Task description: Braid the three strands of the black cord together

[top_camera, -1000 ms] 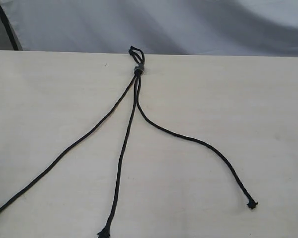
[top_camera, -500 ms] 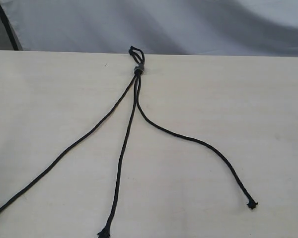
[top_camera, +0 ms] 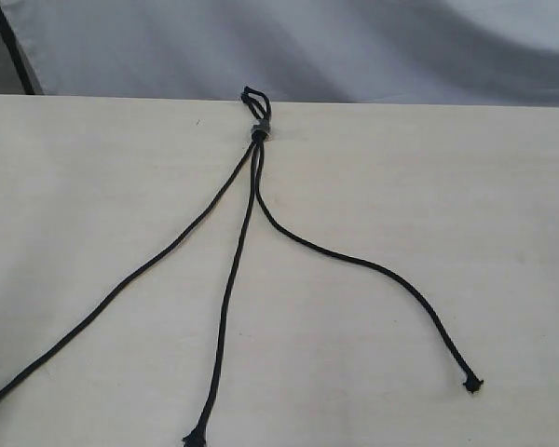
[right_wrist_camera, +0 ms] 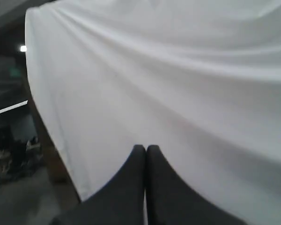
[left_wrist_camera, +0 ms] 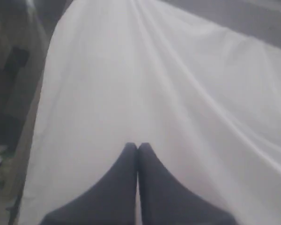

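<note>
While the three strands (top_camera: 225,307) of the black cord (top_camera: 258,130) fan unbraided down the frame's centre, I see the left gripper (left_wrist_camera: 137,146) and right gripper (right_wrist_camera: 145,148) both pressed together.

The left gripper (left_wrist_camera: 137,146) is closed. Its two dark fingers (left_wrist_camera: 114,187) meet along one thin straight line, the tips touch each other, and nothing is held between them. The right gripper (right_wrist_camera: 146,148) has the same pose: its two dark fingers (right_wrist_camera: 171,187) are pressed together up to the tips, and it is empty. In each wrist view the fingers widen from the tips toward the wrist and form a pointed wedge. Where the grippers stand relative to the edges of the desk (top_camera: 447,186) cannot be told.
</note>
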### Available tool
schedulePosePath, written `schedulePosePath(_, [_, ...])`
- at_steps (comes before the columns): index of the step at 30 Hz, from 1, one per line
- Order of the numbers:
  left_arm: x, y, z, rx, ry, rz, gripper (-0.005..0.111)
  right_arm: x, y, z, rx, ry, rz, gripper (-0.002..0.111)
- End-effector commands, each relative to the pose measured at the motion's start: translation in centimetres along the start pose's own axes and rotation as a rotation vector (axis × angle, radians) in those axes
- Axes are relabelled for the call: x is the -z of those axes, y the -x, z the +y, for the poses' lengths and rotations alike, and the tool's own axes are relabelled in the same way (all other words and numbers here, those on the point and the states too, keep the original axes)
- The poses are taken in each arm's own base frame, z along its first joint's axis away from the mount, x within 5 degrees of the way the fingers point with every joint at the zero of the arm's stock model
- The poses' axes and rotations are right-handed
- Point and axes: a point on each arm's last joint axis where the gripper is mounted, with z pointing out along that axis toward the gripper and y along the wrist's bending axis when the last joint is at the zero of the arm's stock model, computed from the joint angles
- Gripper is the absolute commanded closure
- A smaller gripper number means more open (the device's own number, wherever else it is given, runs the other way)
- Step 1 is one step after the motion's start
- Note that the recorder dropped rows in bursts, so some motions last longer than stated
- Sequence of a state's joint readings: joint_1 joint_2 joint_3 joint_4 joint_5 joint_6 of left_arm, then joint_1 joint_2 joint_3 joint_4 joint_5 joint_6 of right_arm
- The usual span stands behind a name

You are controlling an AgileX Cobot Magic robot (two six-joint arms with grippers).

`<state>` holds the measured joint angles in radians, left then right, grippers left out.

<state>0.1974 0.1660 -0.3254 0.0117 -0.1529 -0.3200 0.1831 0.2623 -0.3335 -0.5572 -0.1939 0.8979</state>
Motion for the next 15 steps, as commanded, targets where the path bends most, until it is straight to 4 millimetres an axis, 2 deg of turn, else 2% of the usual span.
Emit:
schedulePosePath(1, [-4.6, -0.6, 0.3, -0.049, 0.106, 0.338, 0.107, -6.8, -2.8, 0.4, 0.039, 0.017, 0.376, 0.109])
schedulePosePath(2, [-6.4, -1.6, 0.6, -0.06, 0.144, 0.469, 0.107, -9.5, -4.5, 1.0, 0.104, -0.013, 0.541, 0.109])
schedulePosePath(3, [-7.3, -2.4, 0.9, -0.067, 0.16, 0.531, 0.107, -10.7, -4.8, 1.4, 0.149, -0.036, 0.601, 0.109])
schedulePosePath(4, [-8.7, -4.0, 1.4, -0.088, 0.186, 0.648, 0.107, -13.0, -6.0, 2.2, 0.269, -0.133, 0.77, 0.109])
schedulePosePath(5, [-9.4, -4.9, 1.7, -0.098, 0.199, 0.715, 0.107, -13.6, -6.5, 2.6, 0.33, -0.193, 0.848, 0.109])
schedulePosePath(6, [-10.5, -6.7, 2.1, -0.124, 0.203, 0.84, 0.107, -15.5, -7.5, 4.0, 0.445, -0.251, 0.968, 0.109])
schedulePosePath(7, [-11.5, -8.4, 2.4, -0.146, 0.195, 0.952, 0.107, -16.9, -8.7, 5.5, 0.497, -0.217, 1.039, 0.109])
schedulePosePath(9, [-13.0, -10.4, 2.6, -0.152, 0.16, 1.115, 0.107, -18.7, -11.5, 8.2, 0.515, -0.025, 1.212, 0.109])
schedulePosePath(11, [-14.1, -12.4, 2.8, -0.147, 0.129, 1.258, 0.107, -20.2, -15.3, 9.7, 0.499, 0.122, 1.37, 0.109])
schedulePosePath(13, [-14.3, -14.2, 3.1, -0.139, 0.114, 1.344, 0.107, -21.1, -18.7, 10.5, 0.425, 0.171, 1.475, 0.109])
schedulePosePath(15, [-14.3, -14.9, 3.3, -0.137, 0.114, 1.372, 0.107, -21.0, -21.1, 11.2, 0.391, 0.21, 1.544, 0.109])
